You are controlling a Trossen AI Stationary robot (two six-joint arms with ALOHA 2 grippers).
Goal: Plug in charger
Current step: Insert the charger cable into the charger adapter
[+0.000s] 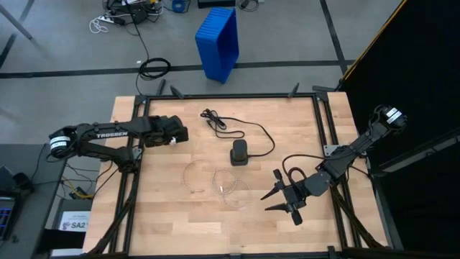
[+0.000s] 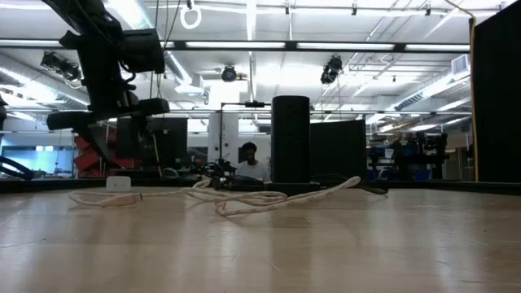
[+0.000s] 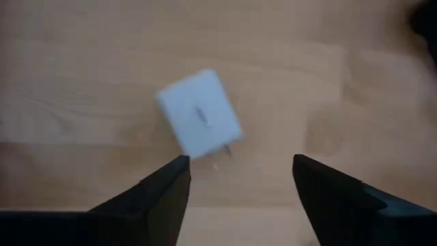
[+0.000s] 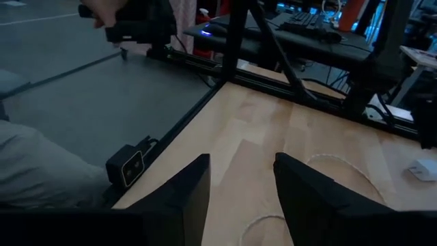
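Note:
A small white cube charger (image 3: 199, 113) lies on the wooden table, its prongs (image 3: 225, 149) toward my left gripper's fingers. My left gripper (image 3: 239, 174) hovers open above it, apart from it; the low view shows the charger (image 2: 118, 183) below that gripper (image 2: 106, 122). Its thin white cable (image 1: 215, 183) lies in loose loops on the table. A black socket block (image 1: 238, 152) stands upright at the table's middle, with a black cord (image 1: 233, 129) trailing to the far side. My right gripper (image 1: 280, 198) is open near the table's near right part, touching nothing.
The table has a black frame rail (image 1: 230, 96) around it. A blue bin (image 1: 218, 42) and cables lie on the floor beyond the far edge. Bare wood (image 1: 158, 223) lies near the left near corner. A person (image 2: 248, 159) shows far behind the table.

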